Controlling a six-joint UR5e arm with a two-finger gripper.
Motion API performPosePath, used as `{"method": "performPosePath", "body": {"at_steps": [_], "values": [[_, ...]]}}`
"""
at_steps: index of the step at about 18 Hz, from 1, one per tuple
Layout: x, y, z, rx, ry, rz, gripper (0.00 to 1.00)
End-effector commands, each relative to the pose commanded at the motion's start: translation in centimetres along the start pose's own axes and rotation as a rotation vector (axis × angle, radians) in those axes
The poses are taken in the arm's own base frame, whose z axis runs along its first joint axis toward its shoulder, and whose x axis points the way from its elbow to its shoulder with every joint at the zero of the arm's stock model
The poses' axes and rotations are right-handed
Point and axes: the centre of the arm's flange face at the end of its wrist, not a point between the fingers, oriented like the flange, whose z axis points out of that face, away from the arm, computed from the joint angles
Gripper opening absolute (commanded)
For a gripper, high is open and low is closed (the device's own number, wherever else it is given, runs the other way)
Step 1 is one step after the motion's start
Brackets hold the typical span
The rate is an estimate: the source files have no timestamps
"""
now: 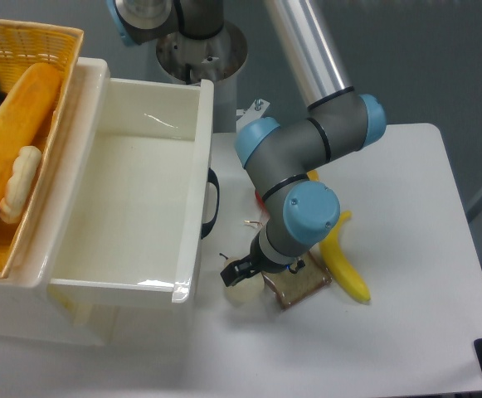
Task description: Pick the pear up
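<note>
One pear [241,292], one banana [341,262] and one wrapped bread slice [300,286] right of one white bin [187,249], one wicker basket [50,41] to its left

No text, label, brand, number or sign can be read anywhere — not on the white bin [124,191], not on the woven basket [54,50] to its left, and not on the arm's grey and blue housings [307,178] to the bin's right. The clear wrap of the bread slice [300,286], lying near the bin's front corner, shows no legible print either.
</note>
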Motion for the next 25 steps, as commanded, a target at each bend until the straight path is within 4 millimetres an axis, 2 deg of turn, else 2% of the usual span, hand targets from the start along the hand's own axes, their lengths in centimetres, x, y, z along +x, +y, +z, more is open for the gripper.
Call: {"method": "performPosePath", "body": {"at_steps": [12,16,18,22,25], "values": [[1.3,-0.4,2.0,-0.005,-0.058,0.026,1.0],[1.5,-0.5,2.0,0.008,-0.06,0.032,1.0],[1.5,-0.4,1.7,0.014,-0.058,0.033,0.96],[1.7,0.1,2.1,0.005,-0.059,0.036,0.81],[1.9,0.1,2.0,0.007,-0.059,0.038,0.74]]}}
